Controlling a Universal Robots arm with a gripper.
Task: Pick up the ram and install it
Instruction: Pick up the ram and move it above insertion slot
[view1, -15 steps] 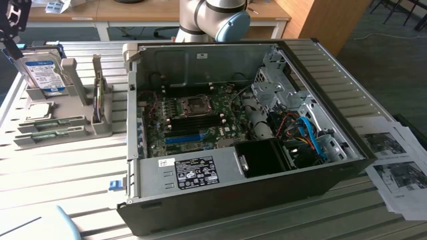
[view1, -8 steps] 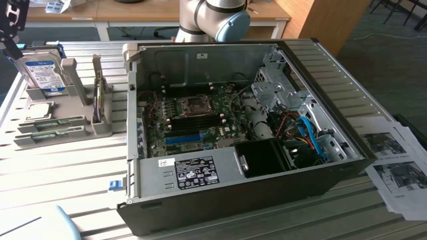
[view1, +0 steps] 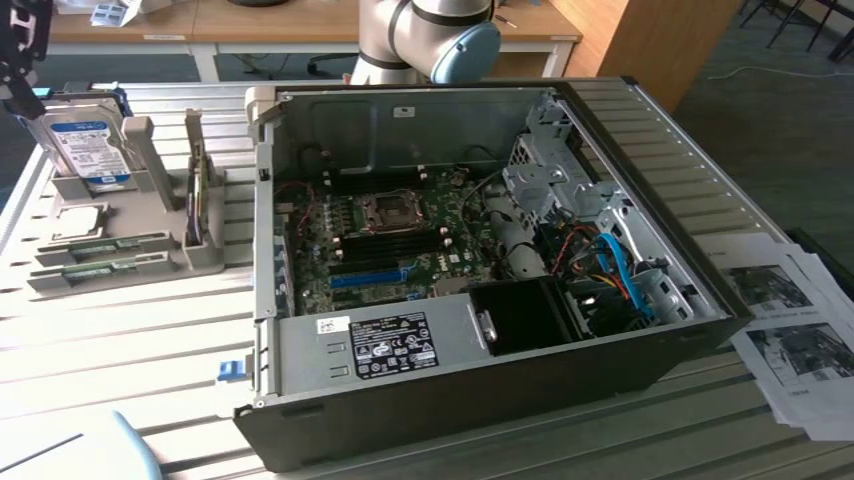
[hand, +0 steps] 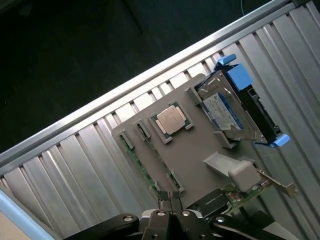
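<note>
Two ram strips (view1: 100, 248), thin and green, stand on edge in a grey holder tray (view1: 147, 190) at the exterior view's left, outside the computer case. In the wrist view one ram strip (hand: 141, 166) runs along the tray's edge, with a second strip beside it. My gripper (hand: 172, 201) hovers above the tray (hand: 192, 150), close to one end of the strips. Its fingers are shut together and hold nothing. The open case (view1: 467, 400) shows the motherboard (view1: 340, 265) with black memory slots (view1: 390, 243) beside the CPU socket.
The tray also carries an upright silver hard drive with a blue label (view1: 83, 145) (hand: 222, 107), a CPU chip (hand: 171, 120) and an expansion card (hand: 250, 192). A blue slot (view1: 367, 277) lies on the motherboard. Paper sheets (view1: 794, 330) lie on the slatted table at the exterior view's right.
</note>
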